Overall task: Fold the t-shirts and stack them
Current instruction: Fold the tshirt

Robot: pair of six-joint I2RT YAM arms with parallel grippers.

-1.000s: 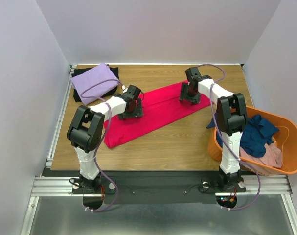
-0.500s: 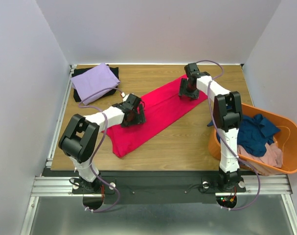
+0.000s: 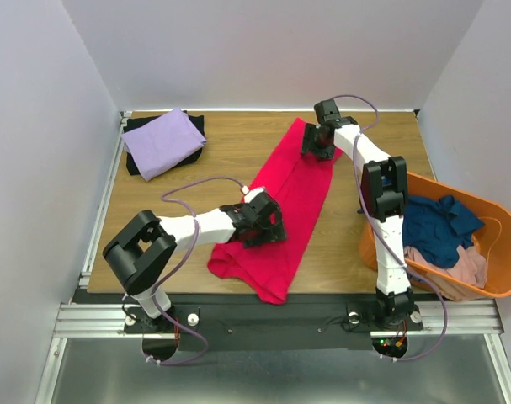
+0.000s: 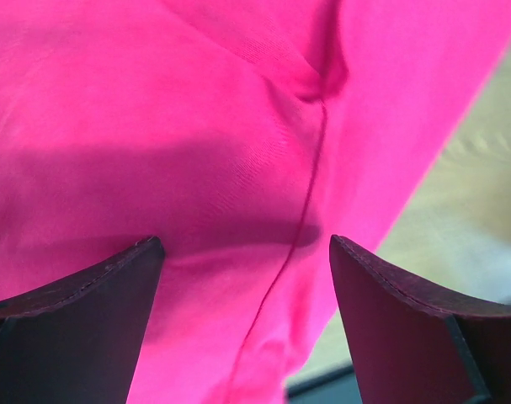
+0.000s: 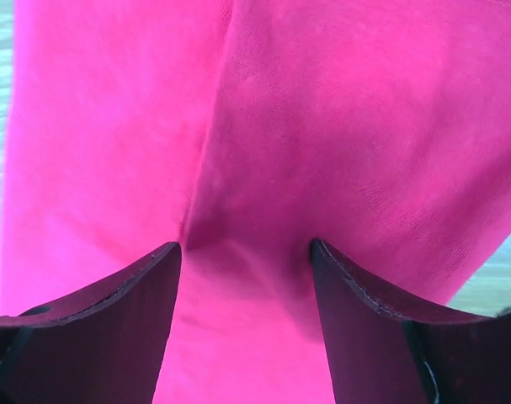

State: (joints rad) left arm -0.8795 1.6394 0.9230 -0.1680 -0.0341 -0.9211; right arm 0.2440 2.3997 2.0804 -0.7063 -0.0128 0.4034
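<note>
The crimson-pink t-shirt (image 3: 280,215) lies stretched flat on the wooden table, running from the far middle to the near edge. My left gripper (image 3: 263,225) rests on its near part, jaws apart, with cloth (image 4: 238,168) filling the gap between the fingertips. My right gripper (image 3: 316,141) rests on its far end, jaws apart, and the cloth (image 5: 322,126) creases at its tips. A lavender t-shirt (image 3: 162,141) lies folded on a black one (image 3: 137,126) at the far left. Navy (image 3: 436,223) and dusty pink (image 3: 457,269) shirts lie in the tub.
The orange plastic tub (image 3: 499,286) stands at the right edge of the table, beside the right arm. White walls close in the table on the left, far and right sides. A metal rail runs along the near edge.
The crimson-pink shirt has swung from a diagonal to nearly lengthwise. My left gripper moved near and right with its end. My right gripper shifted slightly far and left.
</note>
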